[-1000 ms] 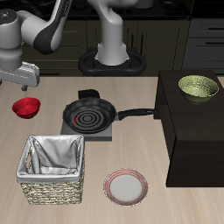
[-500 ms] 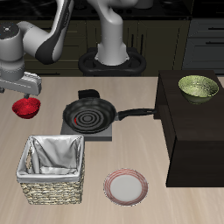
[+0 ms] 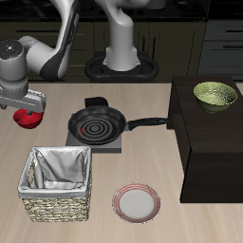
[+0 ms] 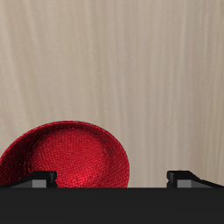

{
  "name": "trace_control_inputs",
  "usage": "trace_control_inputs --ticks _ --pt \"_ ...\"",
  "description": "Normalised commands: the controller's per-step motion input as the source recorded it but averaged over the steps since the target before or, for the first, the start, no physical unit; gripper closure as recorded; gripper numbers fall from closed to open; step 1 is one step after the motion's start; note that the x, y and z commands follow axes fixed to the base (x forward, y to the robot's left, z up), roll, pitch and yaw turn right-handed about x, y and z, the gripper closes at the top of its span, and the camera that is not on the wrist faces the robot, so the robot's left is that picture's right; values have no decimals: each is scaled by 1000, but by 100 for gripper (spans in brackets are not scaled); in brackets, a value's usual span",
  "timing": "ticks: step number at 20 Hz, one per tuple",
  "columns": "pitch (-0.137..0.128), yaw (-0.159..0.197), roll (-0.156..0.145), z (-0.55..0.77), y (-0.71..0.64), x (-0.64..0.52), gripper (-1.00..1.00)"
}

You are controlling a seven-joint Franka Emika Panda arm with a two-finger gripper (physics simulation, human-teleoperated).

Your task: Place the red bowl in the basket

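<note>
The red bowl sits on the table farther back than the basket, partly covered by my gripper. The gripper hangs right over the bowl, low above it. In the wrist view the bowl lies under the gripper, off toward one finger; the two fingertips stand wide apart with nothing between them. The basket is a square wicker one with a grey-white cloth lining, near the table's front edge.
A black frying pan rests on a small stove plate beside the bowl. A pink-rimmed white plate lies near the front edge. An olive-green bowl stands on a dark cabinet.
The gripper has come down toward the red bowl over the last second and now covers part of it. The bowl has not moved.
</note>
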Motion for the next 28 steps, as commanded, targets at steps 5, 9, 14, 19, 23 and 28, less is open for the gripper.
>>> trace_control_inputs --ticks 5,9,14,19,23,28 --pt "40 13 -6 -244 7 -7 -100" --pt "48 13 -6 -247 18 -46 -100" --pt "21 10 -16 -126 -57 -7 -100" --pt "40 -7 -5 -189 -66 -81 -100" --pt "65 -14 -14 -240 -94 -44 -100" --pt "8 -18 9 -35 -1 -99 100"
